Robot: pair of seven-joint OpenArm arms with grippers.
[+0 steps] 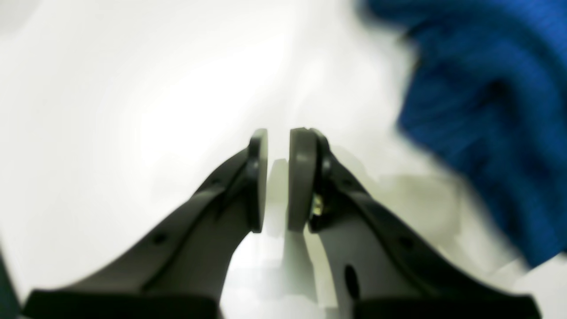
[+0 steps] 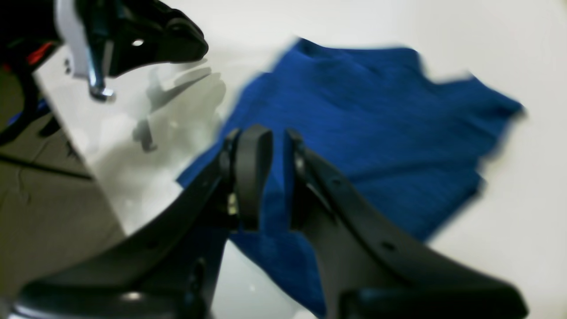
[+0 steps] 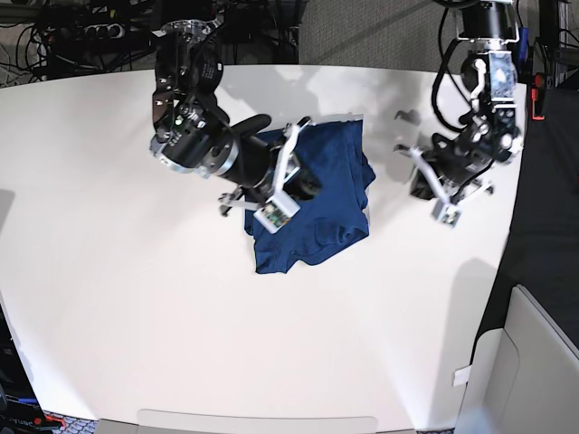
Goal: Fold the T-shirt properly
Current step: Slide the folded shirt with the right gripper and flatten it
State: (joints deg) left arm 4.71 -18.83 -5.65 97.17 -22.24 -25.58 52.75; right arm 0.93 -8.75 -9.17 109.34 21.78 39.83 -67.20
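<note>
The T-shirt (image 3: pixel 330 212), dark blue and plain, lies bunched in a rough rectangle near the middle of the white table (image 3: pixel 136 298). In the right wrist view my right gripper (image 2: pixel 278 135) hovers well above the T-shirt (image 2: pixel 363 133); its jaws stand a narrow gap apart, with blue cloth showing behind the gap and nothing pinched. In the left wrist view my left gripper (image 1: pixel 278 137) hangs over bare table, also with a narrow empty gap. The T-shirt (image 1: pixel 487 97) lies off to its upper right, apart from the fingers.
In the base view the right arm (image 3: pixel 204 145) reaches over the shirt from the left, and the left arm (image 3: pixel 466 149) stands at the table's right side. The table's edge and the floor (image 2: pixel 44 199) show in the right wrist view. Cables (image 3: pixel 81 36) run behind the table.
</note>
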